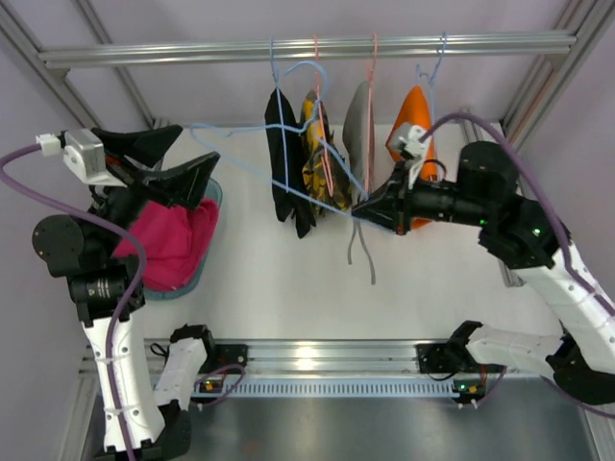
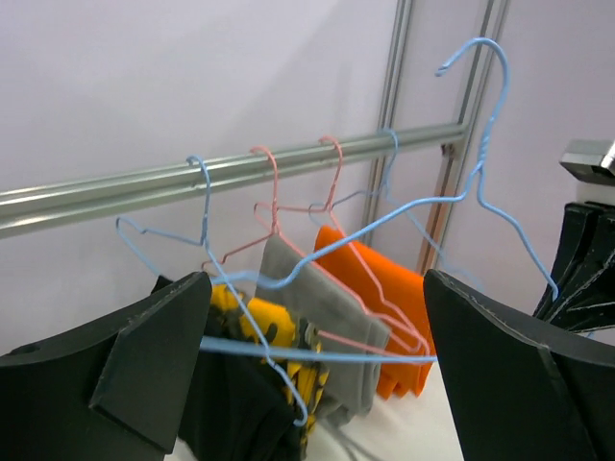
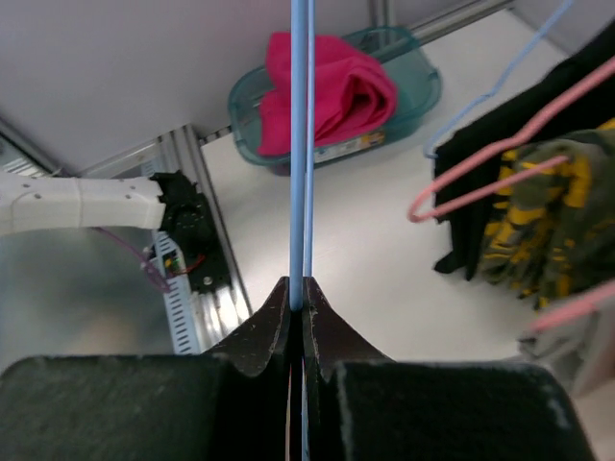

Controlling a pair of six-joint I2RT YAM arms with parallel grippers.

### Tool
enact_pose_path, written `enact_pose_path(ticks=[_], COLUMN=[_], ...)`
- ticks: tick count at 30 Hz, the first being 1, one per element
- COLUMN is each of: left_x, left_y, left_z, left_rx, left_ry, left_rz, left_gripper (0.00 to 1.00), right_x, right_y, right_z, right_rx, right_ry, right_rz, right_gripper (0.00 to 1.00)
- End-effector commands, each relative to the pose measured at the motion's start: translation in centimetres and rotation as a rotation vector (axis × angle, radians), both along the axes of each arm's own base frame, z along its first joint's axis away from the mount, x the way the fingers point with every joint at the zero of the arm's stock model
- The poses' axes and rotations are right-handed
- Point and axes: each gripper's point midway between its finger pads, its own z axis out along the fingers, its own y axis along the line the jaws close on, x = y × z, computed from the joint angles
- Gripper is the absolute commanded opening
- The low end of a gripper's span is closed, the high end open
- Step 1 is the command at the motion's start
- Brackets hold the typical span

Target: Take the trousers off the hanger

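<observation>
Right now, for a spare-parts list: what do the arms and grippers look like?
Both have white shells and black round joints. Purple-grey cables run along the left arm and right arm. The left gripper and right gripper have black wedge-shaped fingers.

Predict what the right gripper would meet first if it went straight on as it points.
Probably the magenta trousers in the teal basket; the right gripper, shut on the blue hanger, points there, though depth is unclear.
</observation>
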Motion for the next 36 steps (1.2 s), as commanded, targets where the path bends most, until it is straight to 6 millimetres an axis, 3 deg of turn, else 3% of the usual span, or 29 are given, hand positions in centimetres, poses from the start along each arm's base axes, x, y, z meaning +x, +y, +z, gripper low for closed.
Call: enact_pose_path(ticks=[1, 3, 4, 5, 7, 8, 10, 11, 12, 17, 24, 27, 31, 36], left_x=[0.4, 1.6, 2.1, 2.9, 3.7, 4.4, 5.2, 5.9, 6.1, 7.7, 8.5, 8.8, 8.9, 8.3], left_y=[0.0, 0.0, 0.0, 0.1, 0.2, 0.4, 0.6, 0.7, 0.7, 0.7, 0.5, 0.6, 0.6, 0.4], left_z=[2.9, 2.3, 1.9, 1.4, 0.9, 0.5, 0.1, -0.3, -0.4, -1.8, -3.3, -4.0, -4.6, -5.4], left_rx=[-0.138, -0.138, -0.135, -0.137, -0.099, -0.084, -0.056, -0.055, -0.062, -0.081, -0.04, -0.036, -0.033, -0.013], left_ry=[0.005, 0.038, 0.052, 0.072, 0.058, 0.061, 0.049, 0.065, 0.076, 0.135, 0.137, 0.145, 0.153, 0.143], left_rz=[-0.05, -0.07, -0.074, -0.072, -0.057, -0.05, -0.035, -0.036, -0.04, -0.052, -0.051, -0.046, -0.041, -0.037], left_gripper=[0.98, 0.98, 0.98, 0.98, 0.98, 0.98, 0.99, 0.99, 0.99, 0.99, 0.99, 0.98, 0.99, 0.99], right_x=[1.1, 0.9, 0.8, -0.2, 0.4, -0.9, -0.9, -2.4, -2.4, -5.1, -6.3, -5.6, -2.7, 2.6], right_y=[-4.3, -7.2, -8.0, -9.5, -12.1, -13.5, -16.0, -16.9, -18.1, -21.4, -25.7, -27.4, -28.4, -30.2], right_z=[2.4, 3.5, 3.0, 3.5, 2.3, 2.4, 1.9, 1.8, 1.7, 0.9, -4.0, -5.8, -8.1, -6.5], right_rx=[0.039, 0.068, 0.069, 0.096, 0.095, 0.111, 0.109, 0.114, 0.108, 0.081, -0.077, -0.141, -0.211, -0.336], right_ry=[-0.142, -0.184, -0.172, -0.199, -0.177, -0.206, -0.231, -0.253, -0.264, -0.297, -0.181, -0.112, 0.028, -0.017], right_rz=[-0.115, -0.201, -0.227, -0.264, -0.393, -0.441, -0.583, -0.63, -0.711, -0.975, -1.277, -1.354, -1.352, -1.291], right_gripper=[0.0, 0.0, 0.0, 0.0, 0.0, 0.0, 0.0, 0.0, 0.0, 0.0, 0.0, 0.0, 0.0, 0.0])
